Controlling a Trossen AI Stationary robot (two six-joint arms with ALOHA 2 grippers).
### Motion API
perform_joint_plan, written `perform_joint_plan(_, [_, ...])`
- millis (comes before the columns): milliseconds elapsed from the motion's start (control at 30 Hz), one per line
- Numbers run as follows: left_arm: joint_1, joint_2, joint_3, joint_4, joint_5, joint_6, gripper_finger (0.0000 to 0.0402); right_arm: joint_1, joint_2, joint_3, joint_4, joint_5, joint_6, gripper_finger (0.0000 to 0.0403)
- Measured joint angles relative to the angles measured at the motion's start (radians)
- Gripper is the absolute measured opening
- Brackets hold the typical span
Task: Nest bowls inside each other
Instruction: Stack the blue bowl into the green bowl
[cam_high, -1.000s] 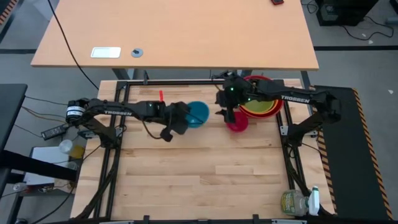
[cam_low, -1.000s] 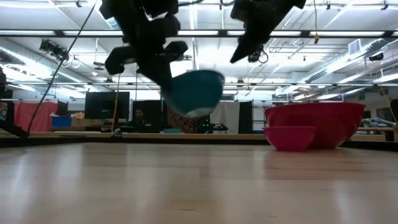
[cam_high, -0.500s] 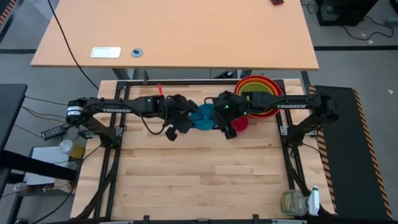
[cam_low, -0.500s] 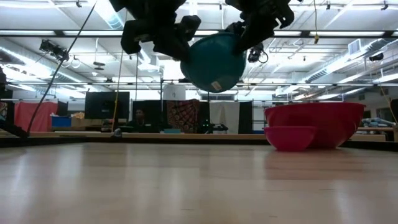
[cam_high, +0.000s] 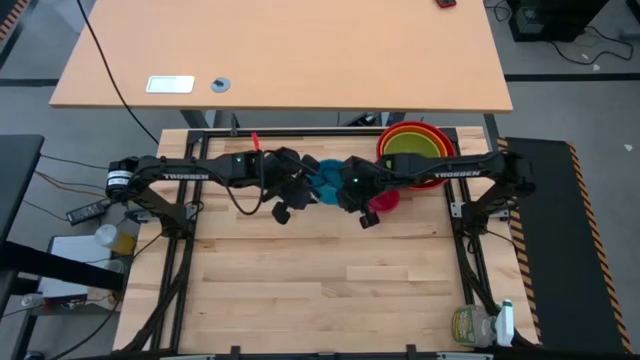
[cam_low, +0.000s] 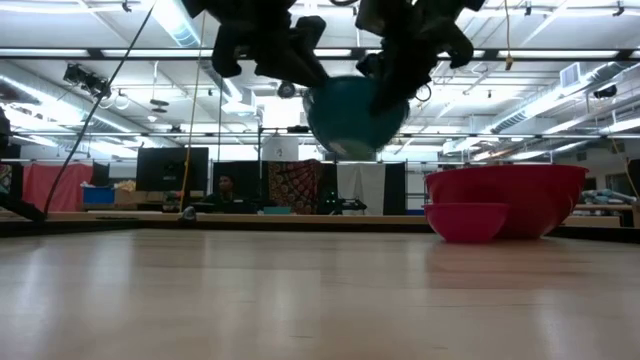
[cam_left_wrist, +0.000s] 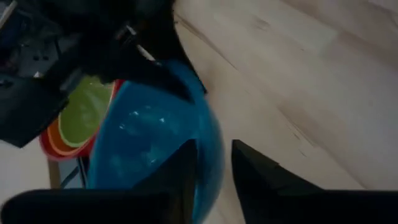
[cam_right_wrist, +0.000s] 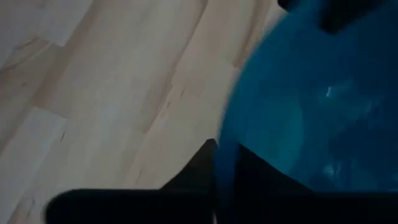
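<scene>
The blue bowl (cam_high: 325, 180) hangs in the air above the table's far middle, tipped on its side, between my two grippers. My right gripper (cam_high: 347, 190) is shut on its rim. My left gripper (cam_left_wrist: 214, 168) is open at the opposite rim, one finger inside the bowl and one outside. The small magenta-pink bowl (cam_high: 385, 200) sits on the table to the right. Behind it the yellow-green bowl (cam_high: 412, 150) lies in the orange, and the orange in the red bowl (cam_low: 510, 195). My left gripper stands astride the bowl's rim (cam_left_wrist: 210, 146). Bare table shows between the wall and the outer finger (cam_left_wrist: 255, 177). I cannot tell whether the inner finger touches the wall. My right gripper pinches the bowl's rim (cam_right_wrist: 225, 146), one finger inside and one finger (cam_right_wrist: 202, 165) outside. It comes slanting down from the table's right. The bowl is lifted clear and tipped.
A large light-wood desk (cam_high: 280, 60) stands beyond the table's far edge. A bottle (cam_high: 475, 325) stands at the near right corner. Black frame rails run along the table's sides. The near half of the table (cam_high: 320, 280) is bare wood.
My right gripper has gone from above the pink bowl toward the table's left, come down a little and shut on the blue bowl's rim. My left gripper has raised the bowl and tipped it toward the right gripper.
</scene>
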Motion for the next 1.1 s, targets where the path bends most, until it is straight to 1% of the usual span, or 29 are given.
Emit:
perform_joint_plan(67, [-0.001,0.000,-0.001,0.013,0.008,-0.022,0.0129,-0.001,0.005,0.000,-0.005,0.013,0.015,0.0016])
perform_joint_plan(167, [-0.004,0.000,-0.001,0.040,0.013,-0.066,0.0174,-0.009,0.008,0.000,-0.007,0.035,0.055,0.0017])
perform_joint_plan(233, [-0.003,0.000,-0.002,0.054,0.007,-0.129,0.0201,-0.015,0.002,0.000,-0.022,0.066,0.102,0.0026])
perform_joint_plan(300, [-0.002,0.000,-0.002,0.065,-0.038,-0.201,0.0224,-0.027,-0.015,0.000,-0.059,0.072,0.137,0.0035])
perform_joint_plan(400, [-0.002,-0.001,-0.002,0.059,-0.163,-0.323,0.0244,-0.059,-0.055,0.001,-0.124,0.125,0.190,0.0037])
perform_joint_plan(500, [-0.002,-0.002,-0.003,0.059,-0.288,-0.458,0.0247,-0.107,-0.082,0.001,-0.219,0.180,0.246,0.0030])
perform_joint_plan(567, [-0.002,-0.002,-0.003,0.059,-0.347,-0.572,0.0244,-0.150,-0.094,0.001,-0.284,0.216,0.283,0.0027])
perform_joint_plan(667, [-0.001,-0.002,-0.003,0.060,-0.394,-0.768,0.0236,-0.223,-0.096,0.001,-0.359,0.264,0.337,0.0029])
perform_joint_plan(767, [-0.001,-0.002,-0.003,0.058,-0.408,-0.930,0.0225,-0.292,-0.097,-0.009,-0.371,0.297,0.381,0.0033])
perform_joint_plan(833, [-0.003,-0.002,-0.003,0.038,-0.409,-0.984,0.0218,-0.339,-0.103,-0.034,-0.373,0.305,0.412,0.0034])
perform_joint_plan(933, [-0.010,-0.002,-0.004,-0.036,-0.410,-1.030,0.0207,-0.395,-0.119,-0.085,-0.381,0.310,0.461,0.0034])
perform_joint_plan(1033, [-0.022,-0.002,-0.004,-0.111,-0.410,-1.067,0.0196,-0.433,-0.135,-0.150,-0.361,0.313,0.473,0.0033])
perform_joint_plan(1100, [-0.033,-0.002,-0.004,-0.141,-0.408,-1.082,0.0191,-0.451,-0.135,-0.199,-0.334,0.293,0.476,0.0033])
